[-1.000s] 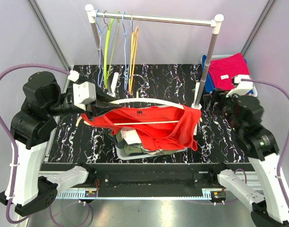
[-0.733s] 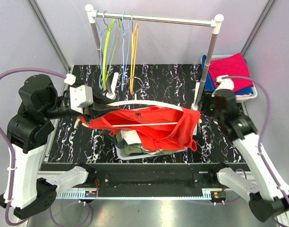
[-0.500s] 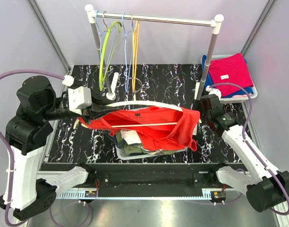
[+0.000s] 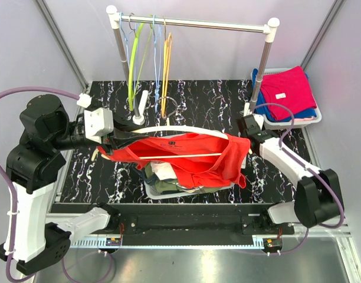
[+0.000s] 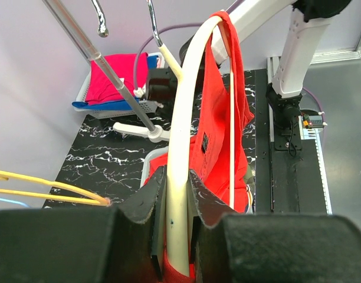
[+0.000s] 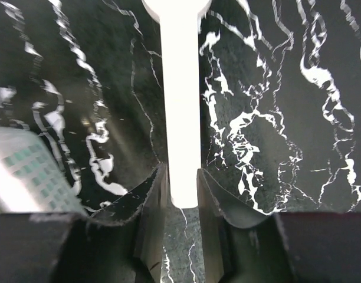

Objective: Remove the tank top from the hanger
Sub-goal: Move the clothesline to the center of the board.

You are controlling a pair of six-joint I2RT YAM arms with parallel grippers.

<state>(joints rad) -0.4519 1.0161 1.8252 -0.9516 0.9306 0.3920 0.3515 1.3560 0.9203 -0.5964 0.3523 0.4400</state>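
A red tank top (image 4: 192, 156) hangs on a cream hanger (image 4: 180, 128) held level above the table's middle. My left gripper (image 4: 110, 141) is shut on the hanger's left end. In the left wrist view the hanger (image 5: 183, 118) runs up from between the left gripper (image 5: 176, 174) jaws, with the tank top (image 5: 219, 118) draped over it. My right gripper (image 4: 244, 124) is low beside the rack's right foot, just right of the tank top's right strap. In the right wrist view the right gripper (image 6: 181, 171) is open by a narrow gap and empty; the white rack foot (image 6: 180, 88) shows beyond it.
A white basket (image 4: 152, 191) of clothes sits under the tank top. The clothes rack (image 4: 258, 82) spans the back, with several coloured hangers (image 4: 148, 65) on its rail. A bin (image 4: 315, 115) of pink and blue clothes stands at the back right.
My right arm has swung in from the right side and stretched out low to the rack's right foot. My left gripper has stayed in place, still holding the hanger.
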